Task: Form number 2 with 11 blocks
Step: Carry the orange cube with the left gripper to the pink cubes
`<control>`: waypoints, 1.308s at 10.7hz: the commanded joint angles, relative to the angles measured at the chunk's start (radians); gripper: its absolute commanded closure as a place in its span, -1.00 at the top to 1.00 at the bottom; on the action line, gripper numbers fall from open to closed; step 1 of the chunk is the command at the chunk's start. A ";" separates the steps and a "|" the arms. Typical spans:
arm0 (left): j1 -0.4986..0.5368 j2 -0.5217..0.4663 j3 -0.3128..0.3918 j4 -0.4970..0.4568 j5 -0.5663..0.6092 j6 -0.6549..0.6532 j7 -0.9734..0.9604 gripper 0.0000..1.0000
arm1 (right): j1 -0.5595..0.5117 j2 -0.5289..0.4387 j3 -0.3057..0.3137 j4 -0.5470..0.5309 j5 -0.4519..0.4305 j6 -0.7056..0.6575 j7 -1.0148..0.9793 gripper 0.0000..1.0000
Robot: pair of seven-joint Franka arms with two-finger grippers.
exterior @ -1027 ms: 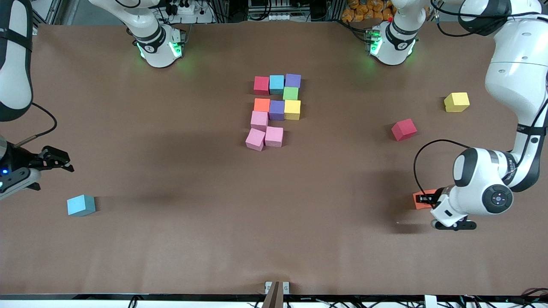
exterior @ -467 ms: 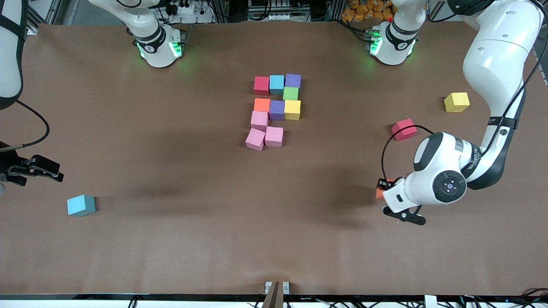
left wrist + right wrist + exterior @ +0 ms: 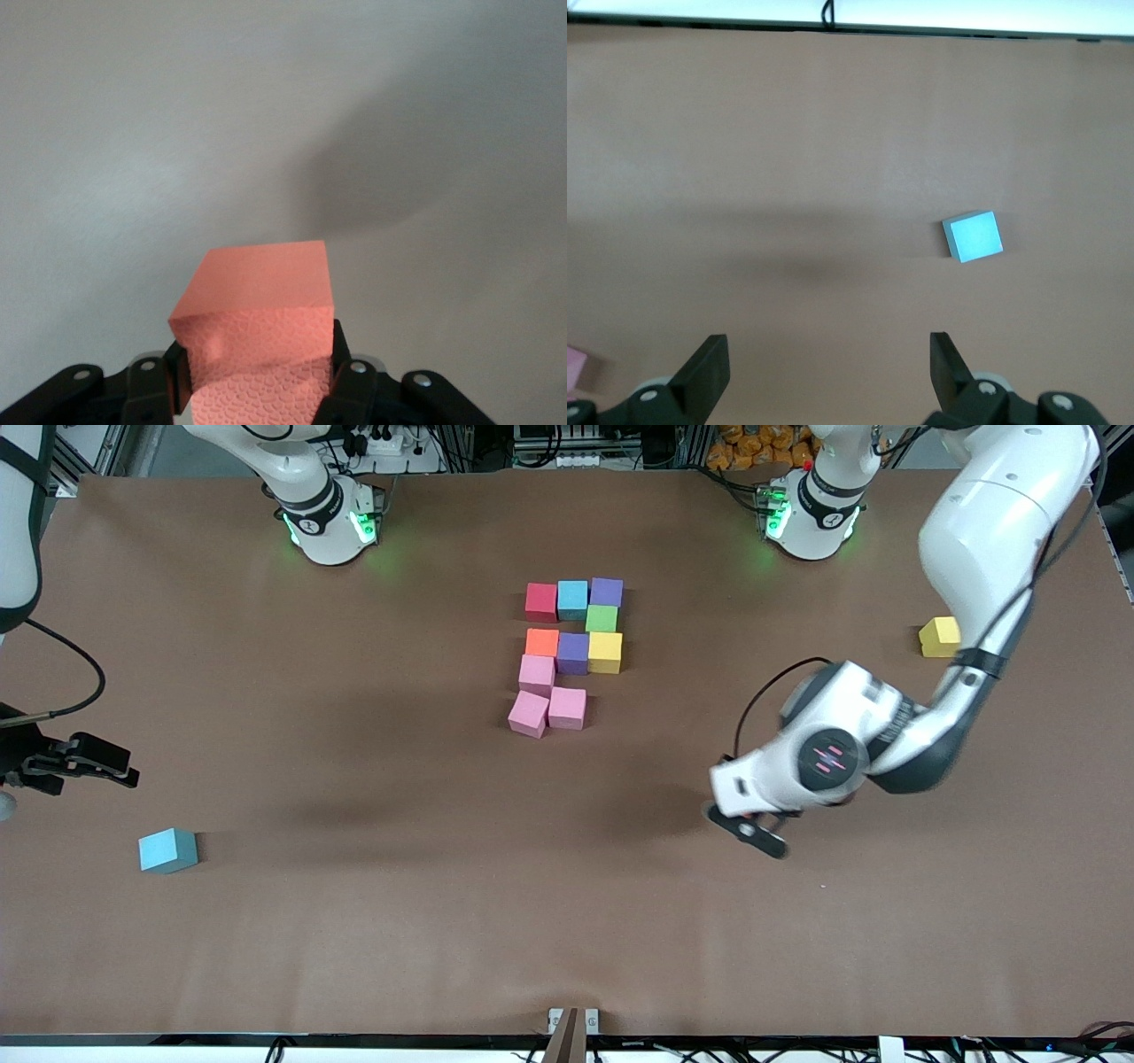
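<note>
Near the table's middle, toward the robot bases, lies the partly built number 2 (image 3: 571, 657): ten blocks so far. Top row: red block (image 3: 540, 601), light blue block (image 3: 572, 600), purple block (image 3: 606, 592). Green block (image 3: 601, 617) sits under the purple one. Third row: orange block (image 3: 542, 642), second purple block (image 3: 573, 652), yellow block (image 3: 605, 651). One pink block (image 3: 536, 674) is below the orange one, and two more pink blocks (image 3: 547, 711) form the lowest row, the end one slightly skewed.

Left gripper (image 3: 259, 376) is in the air over bare table toward the left arm's end, its fingers (image 3: 347, 382) pinching an orange cube (image 3: 257, 341) from both sides; in the front view the wrist hides this cube.

Right gripper (image 3: 827, 363) waits over the right arm's end of the table, fingers (image 3: 704, 370) spread wide and holding nothing.

Loose pieces: a spare light blue cube (image 3: 167, 849) at the right arm's end, nearer the front camera than the right gripper's spot; a spare yellow cube (image 3: 938, 636) at the left arm's end, partly covered by the left arm.
</note>
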 commanded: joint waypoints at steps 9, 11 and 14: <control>-0.051 -0.028 -0.159 -0.265 0.170 0.204 0.011 -0.82 | 0.001 -0.018 0.006 0.002 -0.014 -0.023 0.056 1.00; -0.082 -0.018 -0.159 -0.265 0.205 0.206 0.011 -0.82 | 0.000 -0.018 0.006 0.002 -0.015 -0.023 0.056 1.00; -0.137 -0.012 -0.151 -0.266 0.257 0.206 0.011 -0.83 | -0.002 -0.017 0.007 0.002 -0.018 -0.021 0.056 1.00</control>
